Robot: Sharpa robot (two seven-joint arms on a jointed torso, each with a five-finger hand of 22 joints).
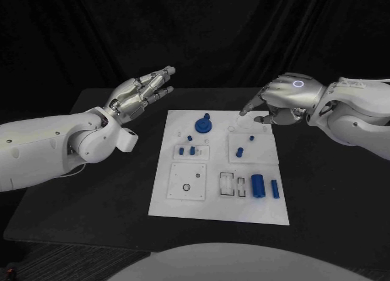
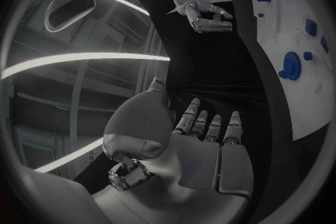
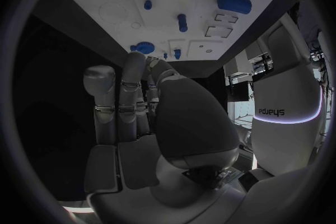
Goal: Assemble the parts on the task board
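Observation:
The white task board (image 1: 213, 202) lies in the middle of the black table. On it are a round blue part (image 1: 203, 124) near the far edge, several small blue pegs (image 1: 192, 150) in the middle, and a thick blue cylinder (image 1: 257, 186) beside a thinner one (image 1: 275, 188) at the near right. My left hand (image 1: 144, 91) hovers off the board's far left corner, fingers stretched out and apart, holding nothing. My right hand (image 1: 275, 102) hangs over the far right corner, fingers loosely bent, one pointing down at the board, nothing in it.
A raised white square plate (image 1: 188, 181) with a small ring sits at the board's near left, with rectangular slots (image 1: 233, 184) next to it. Bare black tabletop (image 1: 93, 193) surrounds the board on both sides. A dark curtain stands behind the table.

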